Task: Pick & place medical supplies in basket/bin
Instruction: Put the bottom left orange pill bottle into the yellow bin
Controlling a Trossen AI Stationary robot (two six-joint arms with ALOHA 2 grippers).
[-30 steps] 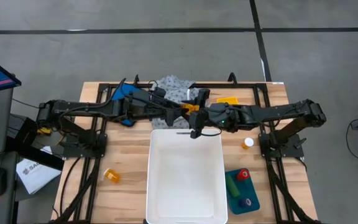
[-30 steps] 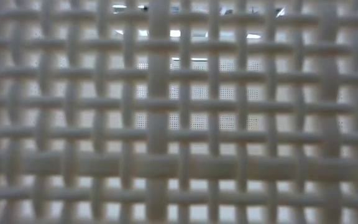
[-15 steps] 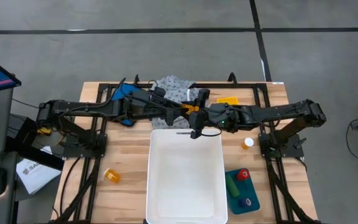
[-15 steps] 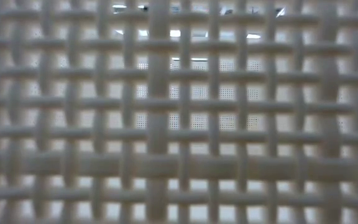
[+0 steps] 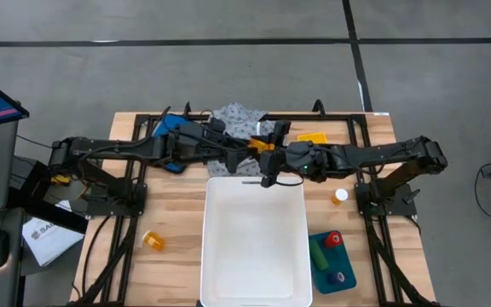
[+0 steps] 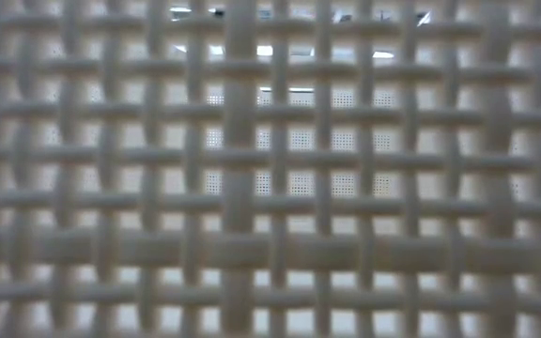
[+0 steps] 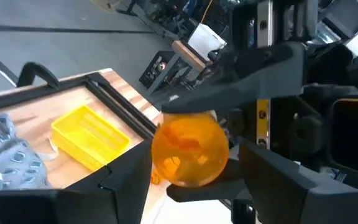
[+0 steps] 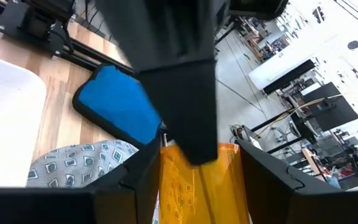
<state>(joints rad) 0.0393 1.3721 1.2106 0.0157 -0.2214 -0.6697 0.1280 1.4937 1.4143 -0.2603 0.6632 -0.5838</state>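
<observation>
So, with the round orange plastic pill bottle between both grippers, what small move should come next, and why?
Probably the left gripper should draw straight back from the orange plastic pill bottle. The right gripper looks clamped on it, and both meet just beyond the far rim of the white plastic basket, so the right could then carry it over the basket and lower it in.

You are in a big workshop or lab. The wooden table point(image 5: 177, 256) stands on a grey concrete floor point(image 5: 228, 77) with dark lines on it. Behind it you see metal stands point(image 8: 319, 118), more machines point(image 7: 166, 65) and bright open space.
</observation>
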